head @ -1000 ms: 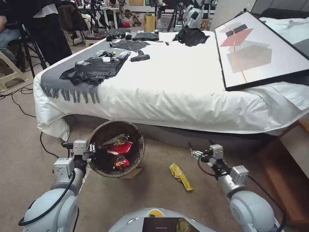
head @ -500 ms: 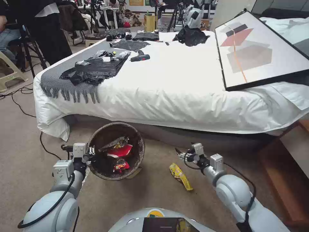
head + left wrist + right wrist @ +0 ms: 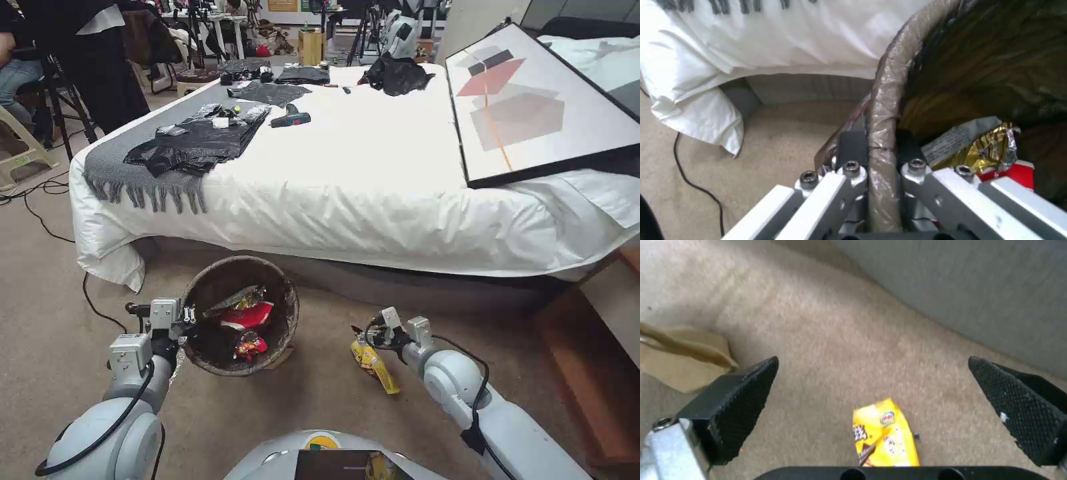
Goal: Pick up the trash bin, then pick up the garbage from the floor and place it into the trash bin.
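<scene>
The trash bin (image 3: 291, 315), lined with a dark bag, hangs tilted just off the carpet in front of the bed. My left gripper (image 3: 189, 316) is shut on its left rim (image 3: 882, 133), one finger inside and one outside. Red-and-white and foil wrappers (image 3: 245, 319) lie in the bin. A yellow snack wrapper (image 3: 375, 363), one piece of the garbage, lies flat on the carpet. My right gripper (image 3: 365, 333) hovers open just above its far end, and the wrapper (image 3: 885, 435) shows between the wide-spread pads (image 3: 746, 396). A flat brown paper bag (image 3: 675, 363) lies beneath the bin.
The white-sheeted bed (image 3: 373, 200) stands close ahead, with a framed picture (image 3: 533, 100) and black bags (image 3: 193, 143) on it. A black cable (image 3: 93, 303) runs over the carpet to the left. A wooden ledge (image 3: 600, 347) borders the right side.
My right arm has swung left and down, bringing its open gripper from beside the bed base to just over the yellow wrapper. The left gripper still holds the bin, barely shifted.
</scene>
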Available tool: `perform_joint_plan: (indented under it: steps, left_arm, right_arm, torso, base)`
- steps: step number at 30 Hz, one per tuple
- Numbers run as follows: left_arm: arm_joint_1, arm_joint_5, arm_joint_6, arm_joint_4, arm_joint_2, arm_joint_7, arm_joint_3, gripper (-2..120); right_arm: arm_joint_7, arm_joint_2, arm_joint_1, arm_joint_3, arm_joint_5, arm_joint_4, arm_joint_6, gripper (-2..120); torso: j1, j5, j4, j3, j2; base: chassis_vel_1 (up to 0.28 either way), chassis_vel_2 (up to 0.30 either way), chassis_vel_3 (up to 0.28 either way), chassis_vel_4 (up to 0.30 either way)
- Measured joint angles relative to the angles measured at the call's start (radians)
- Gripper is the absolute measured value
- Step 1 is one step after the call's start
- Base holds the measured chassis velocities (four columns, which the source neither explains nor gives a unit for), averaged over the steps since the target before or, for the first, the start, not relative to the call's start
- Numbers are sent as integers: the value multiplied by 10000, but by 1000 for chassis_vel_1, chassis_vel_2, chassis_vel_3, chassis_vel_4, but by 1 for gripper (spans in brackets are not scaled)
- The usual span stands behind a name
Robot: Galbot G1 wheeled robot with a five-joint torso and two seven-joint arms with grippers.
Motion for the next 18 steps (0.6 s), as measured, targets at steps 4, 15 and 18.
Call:
perform_joint_plan:
  steps: [4, 15, 18]
  left_arm:
    - [10, 12, -1, 0, -11, 11, 1, 3]
    - [6, 64, -17, 0, -134, 31, 21, 3]
    - [7, 68, -22, 0, -137, 32, 23, 3]
  right_arm:
    - [208, 75, 49, -190, -6, -221, -9, 100]
    - [616, 281, 211, -599, -140, -1094, -102, 100]
    - [624, 364, 234, -616, -177, -1341, -69, 100]
  torso:
    - [0, 0, -1, 0, 0]
    - [0, -1, -1, 0, 0]
    - [0, 0, -1, 0, 0]
  base:
    - [0, 0, 0, 0]
    - [0, 0, 0, 0]
    - [0, 0, 0, 0]
